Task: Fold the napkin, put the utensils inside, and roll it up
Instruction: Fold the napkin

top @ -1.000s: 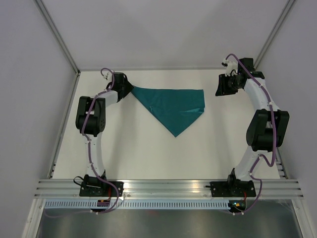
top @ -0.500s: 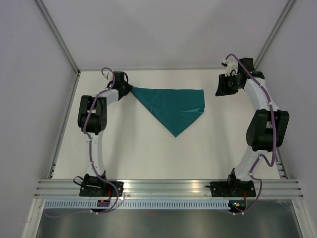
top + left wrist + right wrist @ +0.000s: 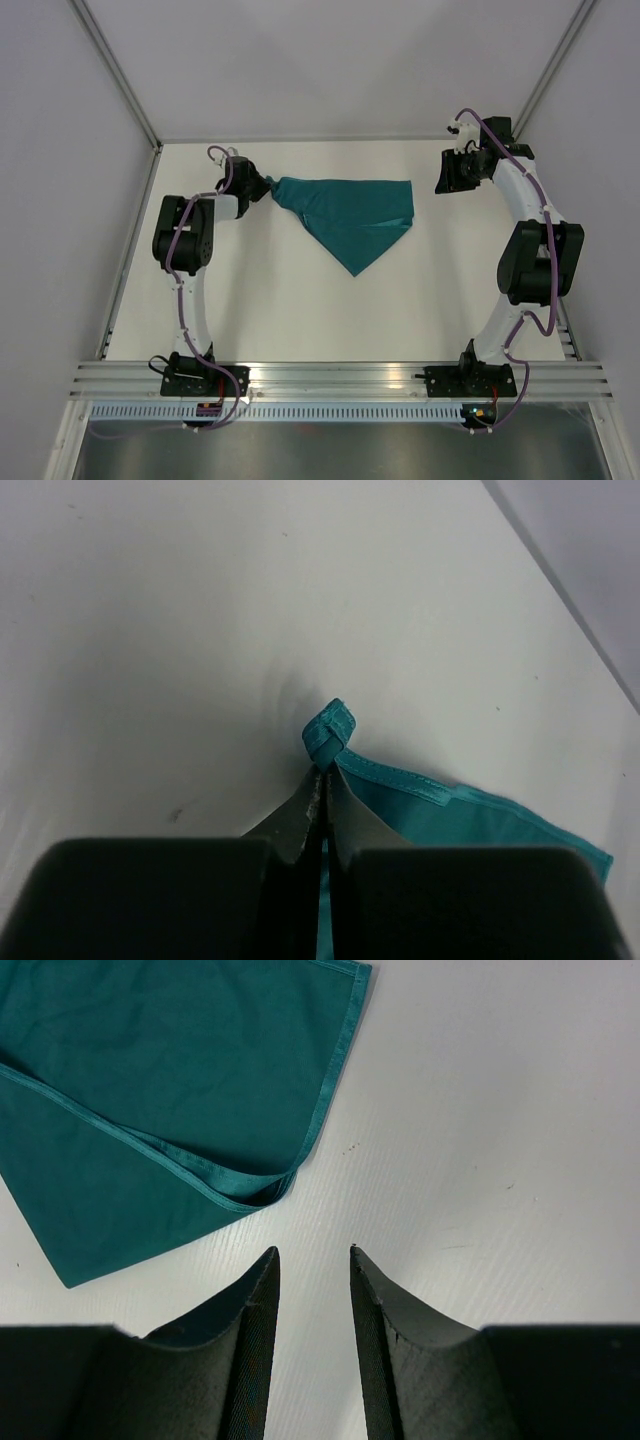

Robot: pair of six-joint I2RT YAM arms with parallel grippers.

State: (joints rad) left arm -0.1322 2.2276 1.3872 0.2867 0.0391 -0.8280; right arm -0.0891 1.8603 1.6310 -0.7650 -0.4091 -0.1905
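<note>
Top view: a matte white worktop [image 3: 300, 310] between pale walls [image 3: 330, 60] carries the teal napkin [image 3: 355, 215], folded to a triangle, far centre.

Left wrist view: the left pincer [image 3: 322, 777] is clamped on the napkin's hemmed corner.

Right wrist view: the right pincer [image 3: 313, 1254] stands with its jaws apart, near the soft cloth's edge.

Cloth partly out of sight
The soft teal cloth napkin [image 3: 150, 1090] runs off the right wrist view's top and left edges; the part pinched between the left gripper's [image 3: 322, 785] closed jaws is hidden.
</note>
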